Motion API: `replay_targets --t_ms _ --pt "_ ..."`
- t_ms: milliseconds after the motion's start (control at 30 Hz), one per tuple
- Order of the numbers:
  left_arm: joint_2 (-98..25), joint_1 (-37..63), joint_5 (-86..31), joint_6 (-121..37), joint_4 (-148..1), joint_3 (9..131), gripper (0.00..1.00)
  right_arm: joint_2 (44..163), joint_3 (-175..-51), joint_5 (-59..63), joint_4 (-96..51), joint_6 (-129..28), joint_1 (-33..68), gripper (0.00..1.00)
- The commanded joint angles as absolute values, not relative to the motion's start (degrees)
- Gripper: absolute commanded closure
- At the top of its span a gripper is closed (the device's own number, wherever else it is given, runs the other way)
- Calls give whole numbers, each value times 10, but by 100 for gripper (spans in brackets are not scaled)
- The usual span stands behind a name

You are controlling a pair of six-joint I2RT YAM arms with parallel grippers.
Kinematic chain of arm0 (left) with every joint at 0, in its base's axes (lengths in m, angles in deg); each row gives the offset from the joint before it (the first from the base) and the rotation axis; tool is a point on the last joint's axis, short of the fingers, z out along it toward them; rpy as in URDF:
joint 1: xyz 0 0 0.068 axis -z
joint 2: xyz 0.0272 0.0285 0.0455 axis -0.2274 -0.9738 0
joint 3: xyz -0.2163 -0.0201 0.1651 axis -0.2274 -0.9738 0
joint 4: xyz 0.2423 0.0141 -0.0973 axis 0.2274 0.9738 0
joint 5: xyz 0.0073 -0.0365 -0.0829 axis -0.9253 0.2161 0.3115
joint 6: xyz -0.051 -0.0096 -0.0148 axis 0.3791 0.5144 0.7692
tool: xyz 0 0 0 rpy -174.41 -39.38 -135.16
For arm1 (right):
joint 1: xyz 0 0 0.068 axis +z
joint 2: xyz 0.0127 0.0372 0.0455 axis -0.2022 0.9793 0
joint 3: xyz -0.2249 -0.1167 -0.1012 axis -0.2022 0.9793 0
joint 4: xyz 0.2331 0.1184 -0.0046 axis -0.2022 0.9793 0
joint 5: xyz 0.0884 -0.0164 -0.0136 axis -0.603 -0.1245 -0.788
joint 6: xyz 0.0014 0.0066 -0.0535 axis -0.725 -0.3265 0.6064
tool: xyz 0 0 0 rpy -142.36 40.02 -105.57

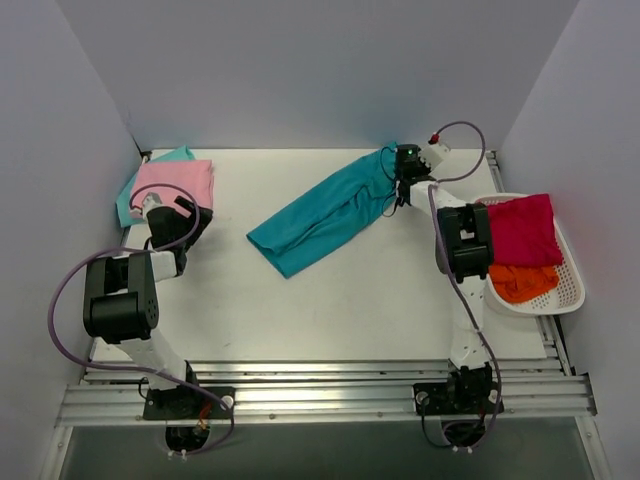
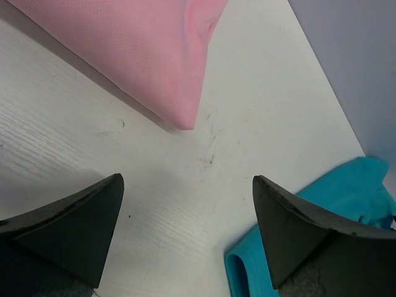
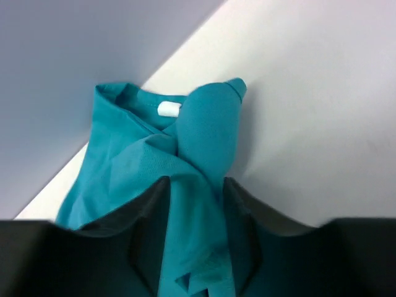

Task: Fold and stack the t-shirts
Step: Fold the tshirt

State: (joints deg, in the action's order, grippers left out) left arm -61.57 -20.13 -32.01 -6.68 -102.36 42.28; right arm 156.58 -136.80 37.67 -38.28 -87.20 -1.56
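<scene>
A large teal t-shirt lies stretched diagonally across the table's middle. My right gripper is shut on its far right end, near the collar with a white tag; the cloth bunches between the fingers. A folded pink t-shirt lies at the far left on top of a light mint-teal one. My left gripper is open and empty just in front of the pink shirt; an edge of the teal shirt shows by its right finger. Crimson and orange t-shirts lie in a basket.
A white plastic basket stands at the table's right edge. Grey walls close in the left, back and right sides. A metal rail runs along the near edge with both arm bases.
</scene>
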Motion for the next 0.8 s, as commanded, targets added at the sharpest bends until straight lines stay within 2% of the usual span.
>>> replay_targets --t_ms 0,33,67,233,333,433,600,767 --pt "-618 -206 -311 -72 -1055 423 6 1596 -1413 246 -477 -785 -45 60" --pt "-618 -206 -310 -72 -1055 423 6 1585 -1392 240 -510 -774 -47 16" --pt "-618 -207 -310 -72 -1055 422 6 1554 -1371 236 -562 -762 -46 0" --pt "-618 -207 -310 -71 -1059 420 6 1426 -1241 254 -590 -728 -44 0" --pt "-618 -208 -309 -70 -1062 419 6 1275 -1129 285 -572 -771 -39 0" --pt "-618 -209 -309 -69 -1065 418 6 1175 -1024 298 -547 -826 0 0" --pt "-618 -211 -304 -67 -1069 415 6 1106 -929 319 -503 -909 158 0" --pt "-619 -214 -300 -64 -1075 412 6 1115 -878 320 -508 -991 278 0"
